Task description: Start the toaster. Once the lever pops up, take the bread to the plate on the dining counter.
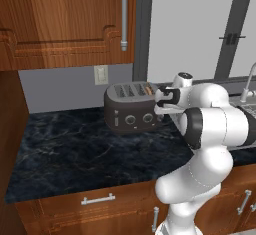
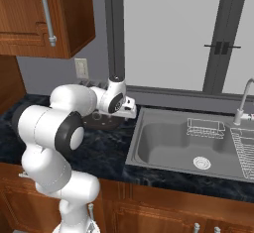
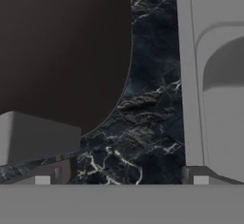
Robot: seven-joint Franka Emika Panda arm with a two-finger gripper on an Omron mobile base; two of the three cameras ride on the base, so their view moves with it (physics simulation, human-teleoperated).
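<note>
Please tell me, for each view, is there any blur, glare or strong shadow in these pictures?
Left base view: even light, no glare, toaster sharp. Right base view: flat light, sink softly shaded. Hand view: toaster a featureless dark mass, very close; worktop veins slightly soft.

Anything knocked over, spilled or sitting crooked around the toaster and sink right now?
Nothing stands out. The toaster sits upright on the black marble worktop, with the bread standing in a slot at its right end. The sink looks dry and tidy, and the gripper is open beside the toaster's end.
</note>
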